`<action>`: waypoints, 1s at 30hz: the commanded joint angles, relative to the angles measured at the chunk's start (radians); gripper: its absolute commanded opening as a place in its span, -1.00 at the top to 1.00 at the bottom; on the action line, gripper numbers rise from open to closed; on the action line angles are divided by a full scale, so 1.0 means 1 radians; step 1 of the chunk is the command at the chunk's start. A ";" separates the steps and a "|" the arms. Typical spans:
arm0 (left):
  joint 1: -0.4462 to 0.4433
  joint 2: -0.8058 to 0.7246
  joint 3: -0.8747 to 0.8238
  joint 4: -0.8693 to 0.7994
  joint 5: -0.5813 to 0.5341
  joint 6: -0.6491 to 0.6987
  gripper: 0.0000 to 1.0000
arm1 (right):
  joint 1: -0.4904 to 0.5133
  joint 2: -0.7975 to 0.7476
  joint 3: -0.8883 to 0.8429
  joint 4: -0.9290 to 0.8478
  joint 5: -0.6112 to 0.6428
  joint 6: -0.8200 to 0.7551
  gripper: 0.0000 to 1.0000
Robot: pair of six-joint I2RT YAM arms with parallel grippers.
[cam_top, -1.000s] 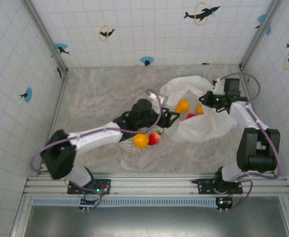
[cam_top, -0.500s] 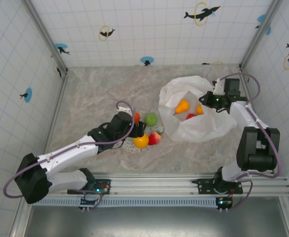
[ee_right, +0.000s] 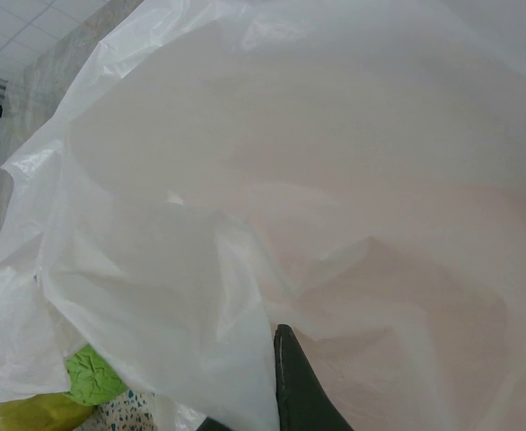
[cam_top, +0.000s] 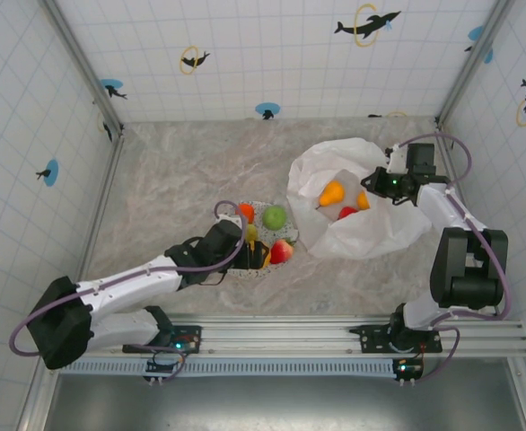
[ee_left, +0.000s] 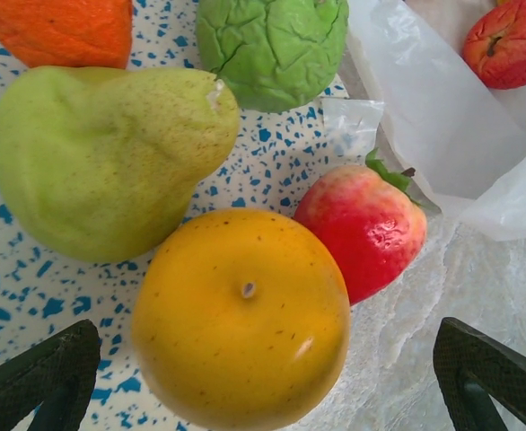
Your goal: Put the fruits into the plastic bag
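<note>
The left tool (ee_left: 263,364) stands wide apart just above a yellow fruit (ee_left: 241,319) on the speckled plate (ee_left: 285,166), left of the plastic bag (cam_top: 375,233). The right tool (cam_top: 372,184) is clamped together on the right rim of the plastic bag; three fruits (cam_top: 332,193) lie inside.

You have no word, number or brand to read on anything here. The only marks are pictures without lettering: black dolphin silhouettes on the white tiled walls (cam_top: 272,54). Some leap through a yellow ring (cam_top: 367,22) and others sit on a blue disc (cam_top: 267,109).
</note>
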 commanded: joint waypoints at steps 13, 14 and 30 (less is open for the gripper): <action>-0.009 0.125 -0.052 0.111 0.007 -0.017 -0.93 | 0.003 0.015 0.008 -0.017 0.000 -0.011 1.00; -0.009 0.131 -0.052 0.118 0.007 -0.015 -0.93 | 0.005 0.013 0.007 -0.020 0.000 -0.011 1.00; -0.009 0.184 -0.043 0.123 -0.035 0.029 -0.73 | 0.009 0.007 0.003 -0.022 0.003 -0.011 1.00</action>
